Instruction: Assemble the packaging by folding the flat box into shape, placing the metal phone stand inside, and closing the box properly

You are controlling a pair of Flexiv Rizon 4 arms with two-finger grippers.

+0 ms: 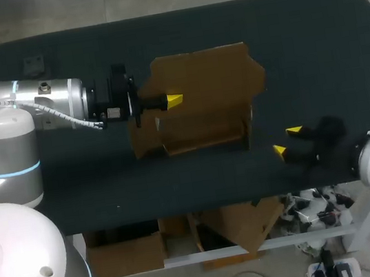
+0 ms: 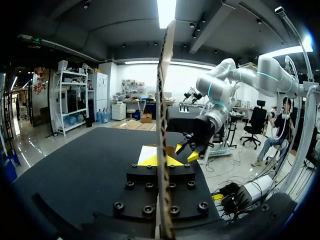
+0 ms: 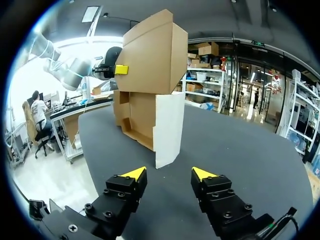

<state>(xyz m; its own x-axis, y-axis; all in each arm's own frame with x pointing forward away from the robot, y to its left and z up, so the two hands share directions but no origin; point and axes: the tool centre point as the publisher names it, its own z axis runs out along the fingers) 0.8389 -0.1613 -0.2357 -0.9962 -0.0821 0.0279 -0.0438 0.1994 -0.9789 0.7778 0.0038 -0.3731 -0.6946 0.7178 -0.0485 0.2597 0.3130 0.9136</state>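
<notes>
Box (image 1: 200, 101) half-formed at mid-surface (image 1: 310, 43): brown card, one broad flap (image 1: 203, 73) raised on the far side, low walls on the near side. Head view: left arm comes in level from the left. The left pincer (image 1: 174, 100) sits at the flap's left edge with only one yellow tip showing, the other hidden behind card. Left wrist view: flap seen edge-on as a thin upright strip between the two yellow tips, one tip tight against each face. Pincer narrow, clamped on the flap. The strip blocks the middle of that view and the rest of the box is cut off behind it. Right pincer (image 1: 287, 141) lies off the box's near-right corner, apart from it, fingers wide with nothing between them. Whether it touches the surface, cannot tell. Right wrist view: box stands ahead of this pincer, a white panel (image 3: 167, 130) at the nearest corner, brown walls behind, flap rearing above. Box interior partly visible in the head and right wrist views. Small dark object (image 1: 34, 63) near the surface's far-left corner, too dim to identify. Right arm mostly cut off at the head view's lower-right edge, its wrist dark and blurred against the surface.
</notes>
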